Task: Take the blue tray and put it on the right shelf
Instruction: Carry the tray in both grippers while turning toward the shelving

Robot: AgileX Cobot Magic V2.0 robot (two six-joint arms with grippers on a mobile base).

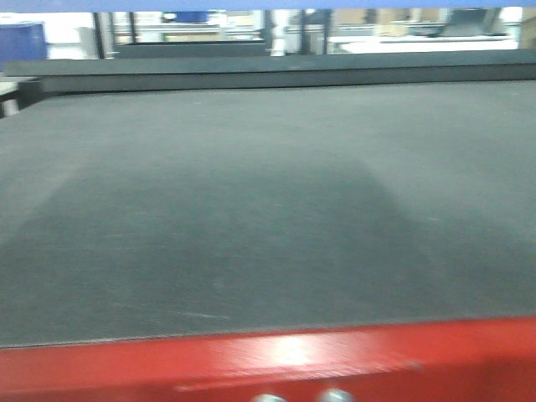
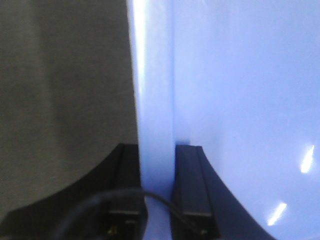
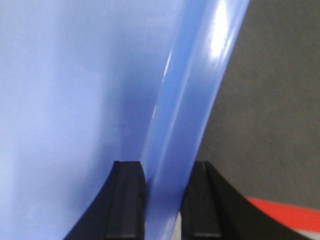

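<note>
You get only a slice of the blue tray (image 2: 240, 90): both wrist views cut it off at the frame edges. Front view is blurred; background shelving (image 1: 209, 29) beyond the dark mat (image 1: 268, 209) is unreadable.

The table (image 1: 126, 368) is presenting a red front rail (image 1: 402, 352) along its near edge, with two metal bolt heads (image 1: 335, 395) showing low on it. A dark grey mat (image 1: 268, 209) is lying flat on the table, covering it from the rail back to a darker ledge (image 1: 251, 74) at the far side.
</note>
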